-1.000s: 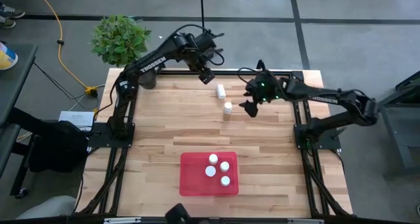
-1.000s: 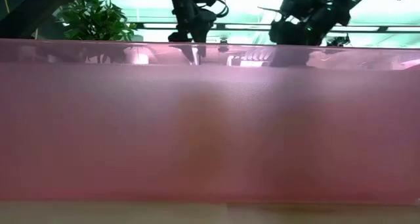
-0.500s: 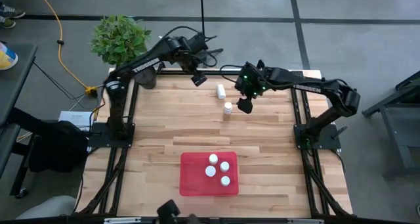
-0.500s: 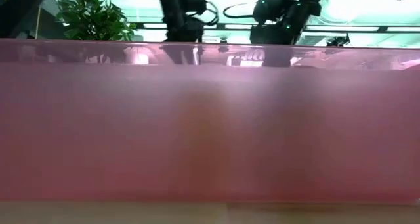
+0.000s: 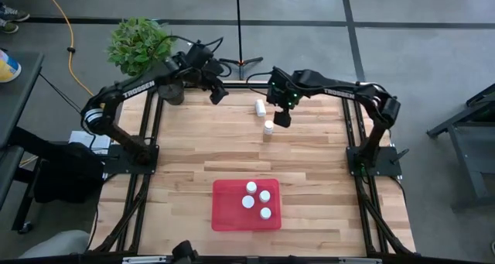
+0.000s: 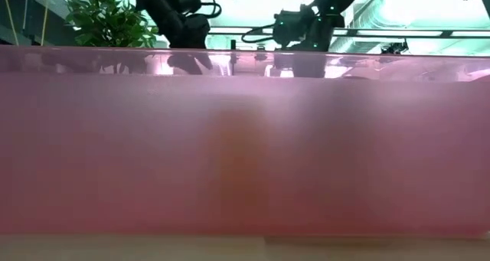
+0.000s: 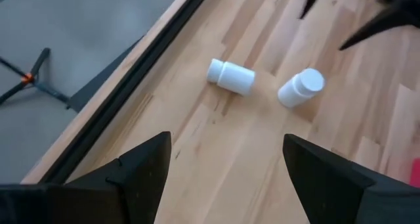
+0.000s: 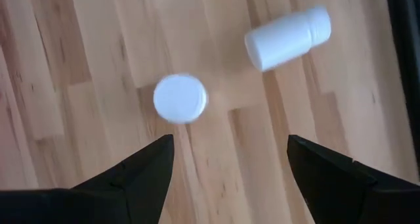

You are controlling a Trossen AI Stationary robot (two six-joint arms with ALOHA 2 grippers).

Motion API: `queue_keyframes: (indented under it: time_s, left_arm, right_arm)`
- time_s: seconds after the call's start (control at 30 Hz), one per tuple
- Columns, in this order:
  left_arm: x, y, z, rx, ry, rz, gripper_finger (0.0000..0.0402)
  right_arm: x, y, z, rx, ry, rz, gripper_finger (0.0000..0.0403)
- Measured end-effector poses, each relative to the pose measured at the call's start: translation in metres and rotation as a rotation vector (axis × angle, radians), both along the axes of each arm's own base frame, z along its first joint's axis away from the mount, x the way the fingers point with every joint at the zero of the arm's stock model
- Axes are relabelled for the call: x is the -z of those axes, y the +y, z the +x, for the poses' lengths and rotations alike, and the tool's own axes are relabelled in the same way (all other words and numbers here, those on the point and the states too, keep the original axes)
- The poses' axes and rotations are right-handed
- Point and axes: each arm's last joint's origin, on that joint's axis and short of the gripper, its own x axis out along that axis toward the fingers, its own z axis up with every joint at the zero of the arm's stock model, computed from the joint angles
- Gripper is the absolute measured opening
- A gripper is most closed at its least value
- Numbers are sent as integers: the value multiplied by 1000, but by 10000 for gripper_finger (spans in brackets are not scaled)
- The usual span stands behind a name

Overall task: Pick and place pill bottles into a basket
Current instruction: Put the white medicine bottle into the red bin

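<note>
The red tray (image 5: 224, 217) lies near the table's near edge and holds several white-capped pill bottles (image 5: 251, 188). Two more white bottles are on the wood toward the far edge. One lies on its side (image 5: 260, 107), (image 8: 287, 39). The other stands upright (image 5: 268, 128), (image 8: 180, 98). My right gripper (image 5: 282, 118), (image 8: 230, 178) is open above the table, just right of the upright bottle, and touches nothing. My left gripper (image 5: 217, 94), (image 7: 226, 178) is open and empty near the far edge, left of both bottles (image 7: 231, 77).
A green plant (image 5: 141, 46) and a small dark pot (image 5: 174, 94) stand at the far left corner. In the low view the tray's pink wall (image 6: 245, 138) fills nearly the whole picture. Bare wood lies between the two bottles and the tray.
My right gripper has moved toward the table's left edge and a little toward the far edge, closing on the two loose bottles. My left gripper has drawn back toward the table's left edge, away from them. The bottles have stayed where they were.
</note>
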Motion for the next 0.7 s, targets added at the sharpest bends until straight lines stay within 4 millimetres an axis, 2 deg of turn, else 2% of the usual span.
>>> queue_keyframes:
  time_s: [0.23,0.37,0.7]
  left_arm:
    - [24,-3,4,55,-4,25,326]
    - [36,-1,5,56,-17,50,326]
    - [43,-2,4,88,4,83,326]
  right_arm:
    - [-6,-6,12,-39,-10,-3,287]
    - [0,-8,15,-64,14,-9,287]
    - [15,-11,20,-99,47,-8,287]
